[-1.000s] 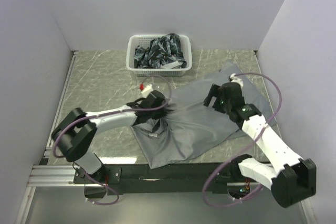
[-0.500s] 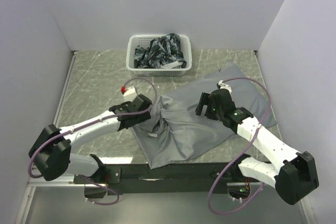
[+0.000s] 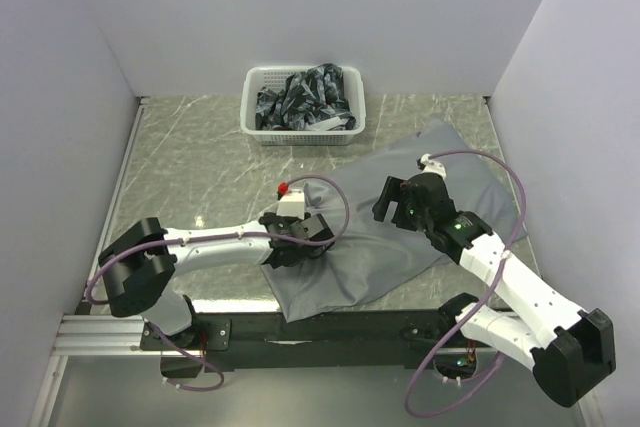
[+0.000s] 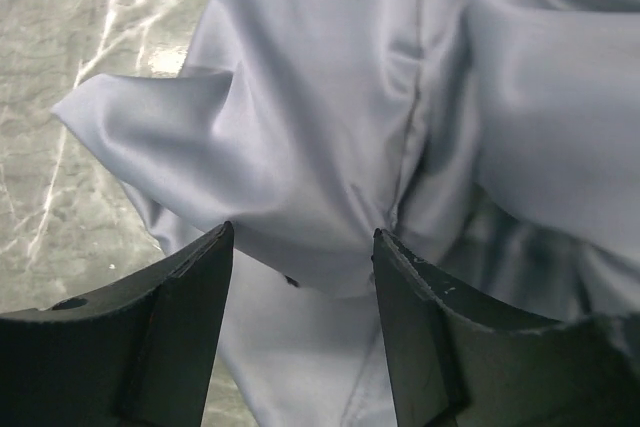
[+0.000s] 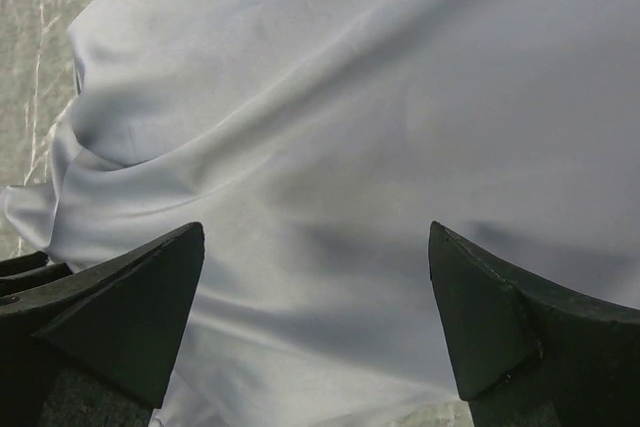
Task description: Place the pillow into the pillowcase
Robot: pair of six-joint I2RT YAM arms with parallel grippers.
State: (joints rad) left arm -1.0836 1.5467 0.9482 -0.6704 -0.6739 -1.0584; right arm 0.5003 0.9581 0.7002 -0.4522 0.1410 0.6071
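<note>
The grey pillowcase [image 3: 370, 257] lies wrinkled across the right half of the table, from the near edge up to the far right. No cream pillow shows in any view. My left gripper [image 3: 300, 240] sits over the pillowcase's bunched left end. In the left wrist view the left gripper [image 4: 300, 232] is open, with folded grey pillowcase fabric [image 4: 320, 97] just beyond its tips. My right gripper [image 3: 393, 202] hovers over the middle of the pillowcase. In the right wrist view the right gripper [image 5: 315, 227] is open wide above smooth pillowcase fabric [image 5: 350, 97].
A white slatted basket [image 3: 300, 133] holding dark patterned cloth [image 3: 305, 97] stands at the back centre. The marble tabletop [image 3: 190, 157] shows on the left. White walls close in the left, back and right sides.
My left gripper swung left, then came nearer and to the right onto the pillowcase's left end. The raised fabric bunch there lies lower. My right gripper shifted slightly left.
</note>
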